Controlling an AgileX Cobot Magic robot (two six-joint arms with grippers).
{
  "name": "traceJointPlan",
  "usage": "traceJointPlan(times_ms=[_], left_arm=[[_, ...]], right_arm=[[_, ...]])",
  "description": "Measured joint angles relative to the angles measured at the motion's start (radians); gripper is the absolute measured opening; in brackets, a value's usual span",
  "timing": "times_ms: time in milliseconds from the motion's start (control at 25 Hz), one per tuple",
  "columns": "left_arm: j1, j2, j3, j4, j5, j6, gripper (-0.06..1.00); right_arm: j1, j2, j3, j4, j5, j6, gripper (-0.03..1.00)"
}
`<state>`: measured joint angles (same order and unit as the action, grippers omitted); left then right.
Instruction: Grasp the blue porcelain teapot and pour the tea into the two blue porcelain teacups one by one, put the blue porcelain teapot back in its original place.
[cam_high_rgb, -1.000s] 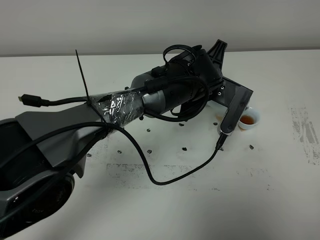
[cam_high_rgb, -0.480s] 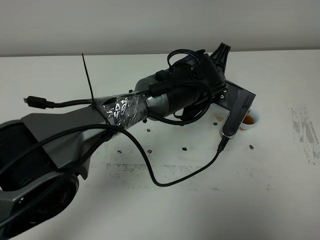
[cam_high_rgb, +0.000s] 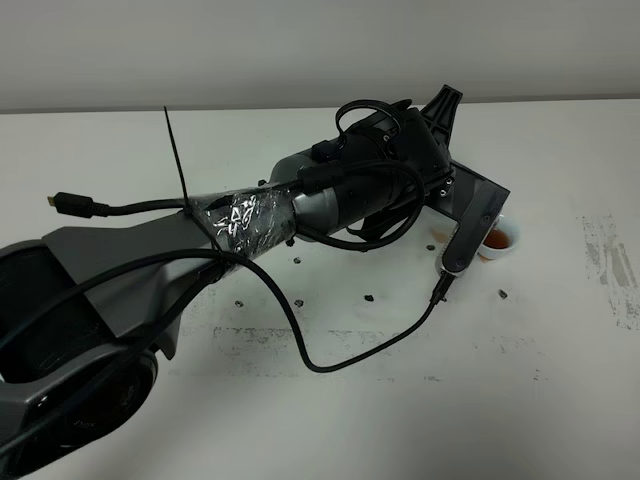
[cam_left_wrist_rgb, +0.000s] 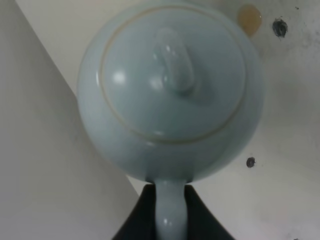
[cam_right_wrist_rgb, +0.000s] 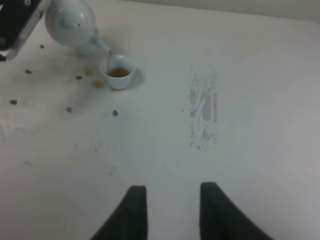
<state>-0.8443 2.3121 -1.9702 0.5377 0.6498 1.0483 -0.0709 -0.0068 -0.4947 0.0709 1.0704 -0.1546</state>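
Note:
The blue porcelain teapot (cam_left_wrist_rgb: 172, 85) fills the left wrist view from above, domed lid and knob up. My left gripper (cam_left_wrist_rgb: 170, 202) is shut on its loop handle. In the right wrist view the teapot (cam_right_wrist_rgb: 70, 21) is tilted, and a thin stream of tea falls from its spout into one teacup (cam_right_wrist_rgb: 118, 72), which holds brown tea. In the exterior high view my left gripper (cam_high_rgb: 465, 205) hides the teapot, and the teacup (cam_high_rgb: 497, 237) stands just right of it. The other teacup is out of view. My right gripper (cam_right_wrist_rgb: 172, 212) is open and empty, well apart from the cup.
Orange-brown spilled drops (cam_right_wrist_rgb: 98, 83) lie beside the cup. Small dark specks (cam_high_rgb: 369, 297) dot the white table. A scuffed grey patch (cam_right_wrist_rgb: 202, 107) marks the table right of the cup. A black cable (cam_high_rgb: 330, 360) trails from the left arm over the table.
The left arm shifted slightly right with the teapot a second ago and has since held almost still. The teacup has not moved.

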Motion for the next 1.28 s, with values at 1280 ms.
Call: traceJointPlan(times_ms=[1280], left_arm=[[0.0,0.0,0.0,0.002,0.003,0.057,0.03]], right_arm=[[0.0,0.0,0.0,0.0,0.0,0.0,0.28]])
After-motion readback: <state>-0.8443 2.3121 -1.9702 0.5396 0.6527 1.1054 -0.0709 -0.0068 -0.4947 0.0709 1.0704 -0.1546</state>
